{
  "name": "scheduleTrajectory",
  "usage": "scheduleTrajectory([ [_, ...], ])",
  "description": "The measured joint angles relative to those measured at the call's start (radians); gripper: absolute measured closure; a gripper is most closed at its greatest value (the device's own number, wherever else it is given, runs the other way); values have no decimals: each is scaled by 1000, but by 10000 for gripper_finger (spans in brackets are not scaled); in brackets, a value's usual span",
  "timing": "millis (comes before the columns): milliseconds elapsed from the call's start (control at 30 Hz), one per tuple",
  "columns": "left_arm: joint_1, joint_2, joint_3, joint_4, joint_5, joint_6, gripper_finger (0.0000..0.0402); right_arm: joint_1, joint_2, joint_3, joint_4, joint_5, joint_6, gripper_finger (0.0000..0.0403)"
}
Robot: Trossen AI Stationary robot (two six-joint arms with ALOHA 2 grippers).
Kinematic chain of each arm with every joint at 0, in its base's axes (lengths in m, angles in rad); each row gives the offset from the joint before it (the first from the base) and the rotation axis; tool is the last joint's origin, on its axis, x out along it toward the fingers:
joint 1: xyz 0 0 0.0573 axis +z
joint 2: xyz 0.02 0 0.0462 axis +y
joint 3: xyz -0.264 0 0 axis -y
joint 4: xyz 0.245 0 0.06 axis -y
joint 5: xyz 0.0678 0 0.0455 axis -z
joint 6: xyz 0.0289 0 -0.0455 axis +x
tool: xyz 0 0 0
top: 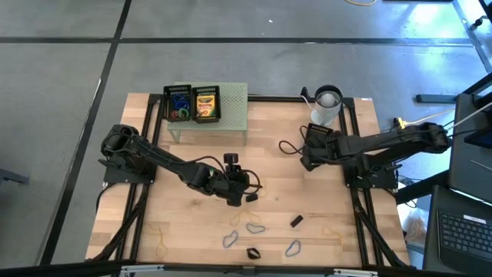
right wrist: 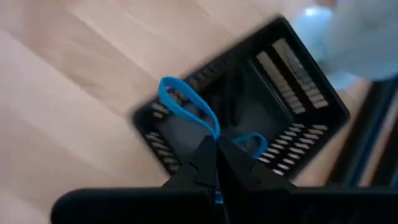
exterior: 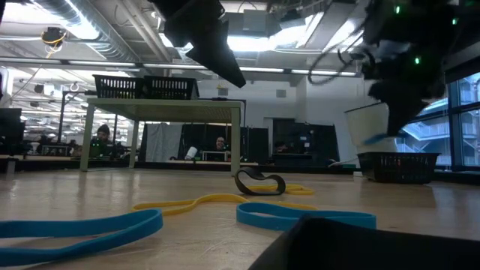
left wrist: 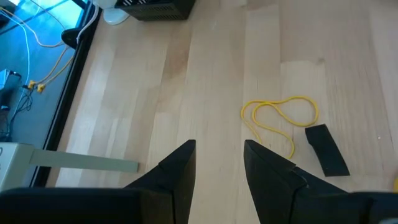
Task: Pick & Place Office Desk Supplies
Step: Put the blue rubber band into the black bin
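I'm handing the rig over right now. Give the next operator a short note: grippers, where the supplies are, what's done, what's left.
Right gripper: shut on a blue band, above the black basket beside the white cup.
Left gripper: open, empty, over mid-table near a yellow rubber band and a wide black band.
Done: a crayon box and coloured loops sit in trays on the green stand.
Left: drop the blue band; several bands lie along the front of the table.
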Motion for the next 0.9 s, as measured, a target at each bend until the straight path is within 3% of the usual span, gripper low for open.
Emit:
scheduleTrajectory([
  [200, 0, 0, 0, 0, 0, 1, 272, -73, 0, -73, 18, 22, 0, 394],
  [333, 0, 0, 0, 0, 0, 1, 272, -94, 0, -81, 26, 49, 0, 372],
  [667, 0, 0, 0, 0, 0, 0, 272, -100, 0, -78, 26, 44, -25, 249],
  [900, 0, 0, 0, 0, 0, -1, 272, -99, 0, 0, 27, 27, -125, 181],
])
